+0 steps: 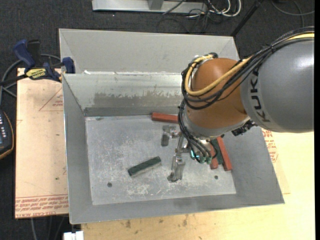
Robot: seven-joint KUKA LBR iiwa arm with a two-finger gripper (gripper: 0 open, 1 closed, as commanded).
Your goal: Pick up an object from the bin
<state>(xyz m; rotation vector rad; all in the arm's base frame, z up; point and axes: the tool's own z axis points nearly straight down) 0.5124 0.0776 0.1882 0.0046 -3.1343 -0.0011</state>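
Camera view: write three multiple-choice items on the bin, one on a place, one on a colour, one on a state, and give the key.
1. Where does the dark green bar lie?
A. Flat on the bin floor, to the view's left of the end effector
B. Leaning on the back wall
C. Between the fingers

2. What colour is the bar at the foot of the back wall?
A. Blue
B. Yellow
C. Reddish brown

3. What state is the end effector in?
A. Shut on the green bar
B. Open, holding nothing
C. Shut on a yellow ball

Key: 1 A, it lies on the floor apart from the fingers; 2 C, its reddish end juts out from under the arm; 3 B, bare floor shows between the spread fingers.
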